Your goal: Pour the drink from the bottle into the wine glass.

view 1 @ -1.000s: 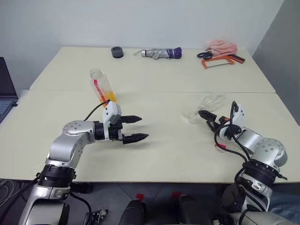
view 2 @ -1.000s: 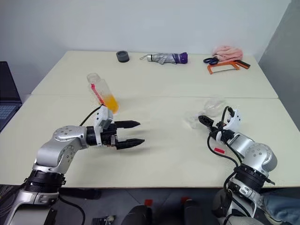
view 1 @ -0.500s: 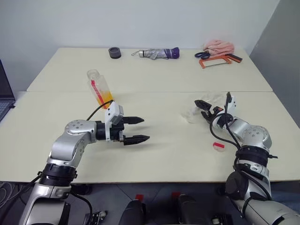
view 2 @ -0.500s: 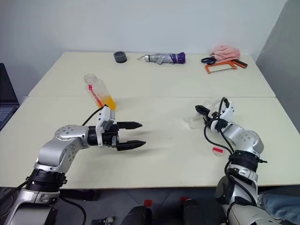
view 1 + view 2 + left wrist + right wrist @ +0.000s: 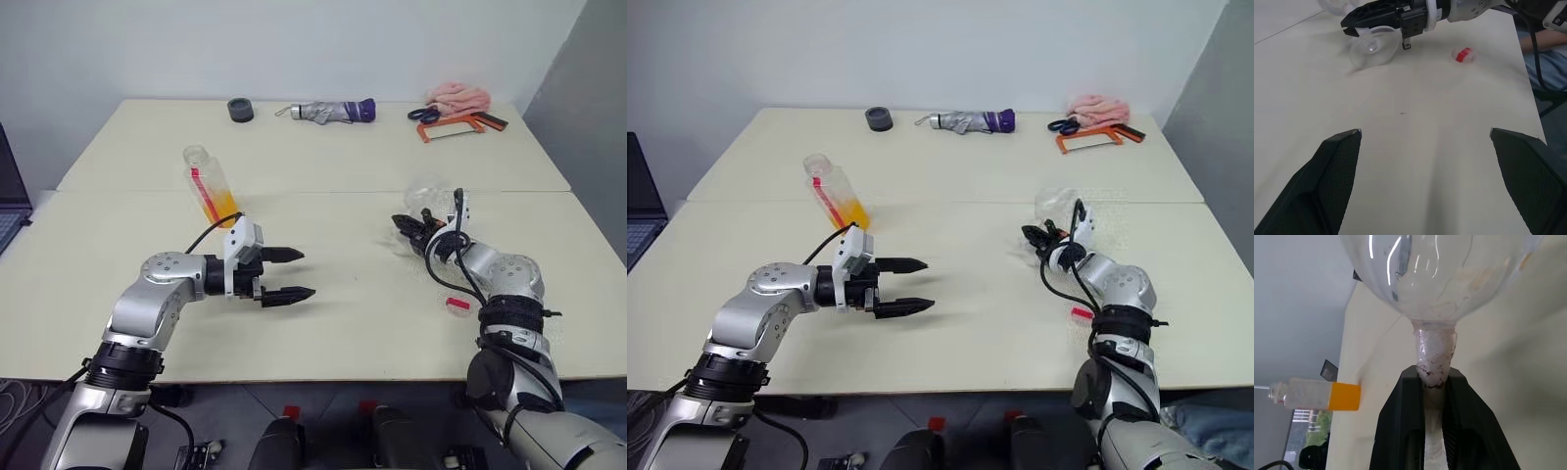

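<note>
The wine glass point(image 5: 427, 200) lies on its side on the right half of the table, bowl toward the back. My right gripper point(image 5: 404, 225) is shut on its thin stem point(image 5: 1434, 350), just below the bowl. In the left wrist view the round foot point(image 5: 1371, 46) shows beside those fingers. The bottle point(image 5: 210, 184) stands at the left with its neck uncapped, and the orange drink point(image 5: 224, 205) fills its lower part. My left gripper point(image 5: 292, 274) hovers open in front of the bottle, pointing right, with nothing between its fingers.
A red-and-white cap point(image 5: 458, 304) lies on the table near my right forearm. Along the far edge are a black roll point(image 5: 239, 109), a folded umbrella point(image 5: 328, 111), scissors point(image 5: 423, 115), an orange saw point(image 5: 453, 127) and a pink cloth point(image 5: 460, 96). A laptop point(image 5: 8, 211) sits at the far left.
My right gripper has moved forward and to the left onto the glass stem and shut on it. The left arm has kept still with its jaws open.
</note>
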